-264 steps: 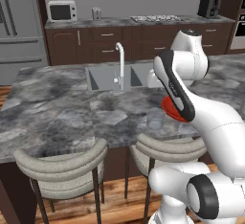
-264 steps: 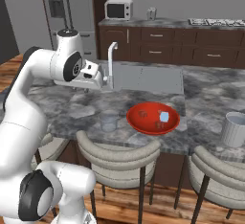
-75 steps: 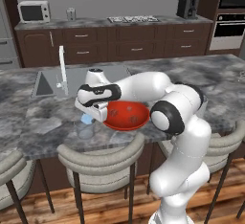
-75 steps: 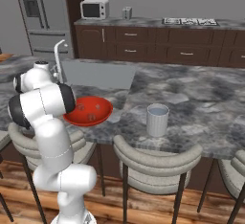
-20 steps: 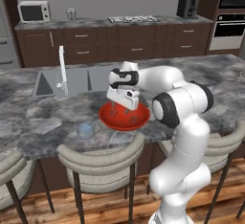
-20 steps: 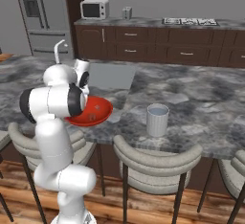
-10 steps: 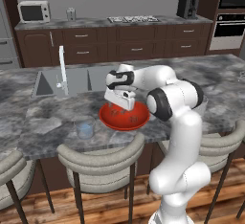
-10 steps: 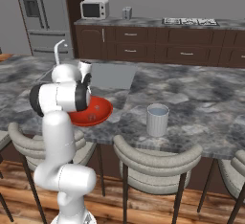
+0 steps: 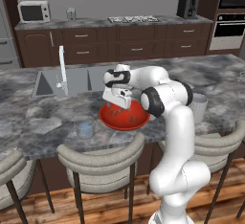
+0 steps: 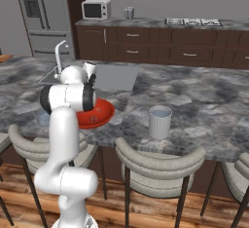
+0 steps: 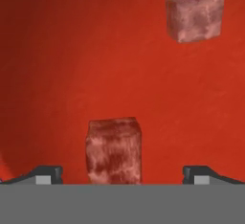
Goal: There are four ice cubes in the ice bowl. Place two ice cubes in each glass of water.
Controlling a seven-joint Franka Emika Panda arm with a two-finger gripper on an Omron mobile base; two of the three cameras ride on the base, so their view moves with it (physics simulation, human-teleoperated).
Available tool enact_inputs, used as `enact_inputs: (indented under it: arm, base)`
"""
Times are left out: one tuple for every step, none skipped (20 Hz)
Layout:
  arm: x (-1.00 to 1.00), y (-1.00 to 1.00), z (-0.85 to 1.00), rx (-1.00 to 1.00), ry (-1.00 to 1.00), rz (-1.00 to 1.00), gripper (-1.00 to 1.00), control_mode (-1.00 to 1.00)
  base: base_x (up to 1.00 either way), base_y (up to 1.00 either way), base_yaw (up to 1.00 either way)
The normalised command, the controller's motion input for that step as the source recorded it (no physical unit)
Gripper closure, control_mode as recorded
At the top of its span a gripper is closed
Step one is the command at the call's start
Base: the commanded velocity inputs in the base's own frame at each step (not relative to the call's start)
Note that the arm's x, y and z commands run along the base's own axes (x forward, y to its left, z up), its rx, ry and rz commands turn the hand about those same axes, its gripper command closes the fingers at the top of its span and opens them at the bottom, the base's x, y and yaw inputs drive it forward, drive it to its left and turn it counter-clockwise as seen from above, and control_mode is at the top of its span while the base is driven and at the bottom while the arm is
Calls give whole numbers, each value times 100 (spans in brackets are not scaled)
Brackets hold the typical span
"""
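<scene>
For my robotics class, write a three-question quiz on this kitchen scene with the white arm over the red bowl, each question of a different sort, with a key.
1. True or false: the two-finger gripper hangs open over the wide glossy red bowl.
2. Multiple choice: in the hand view, the nearer reddish ice cube lies
A. between the two fingertips
B. outside the left fingertip
C. inside a glass
3. Fill in: the short clear tumbler of bluish water stands on the grey marbled counter, ____ the bowl, without touching it.

Key: 1 true; 2 A; 3 beside.
</scene>
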Motion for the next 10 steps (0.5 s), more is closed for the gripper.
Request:
enact_inputs:
  arm:
    - [14,5,-9,0,8,0,-100,-100]
    - [0,4,-11,0,8,0,-100,-100]
    - [0,11,-14,0,9,0,-100,-100]
    - [0,24,-24,0,10,0,-100,-100]
    - [0,25,-31,0,12,0,-100,-100]
    - [0,18,-34,0,11,0,-100,-100]
    - [0,15,-34,0,10,0,-100,-100]
    - [0,9,-33,0,8,0,-100,-100]
    - [0,0,-33,0,7,0,-100,-100]
    - [0,0,-30,0,2,0,-100,-100]
  base:
    - [0,0,0]
    - [0,0,0]
    - [0,0,0]
    - [0,0,0]
    - [0,0,0]
    - [0,0,0]
    - [0,0,0]
    - [0,0,0]
    - [0,0,0]
    - [0,0,0]
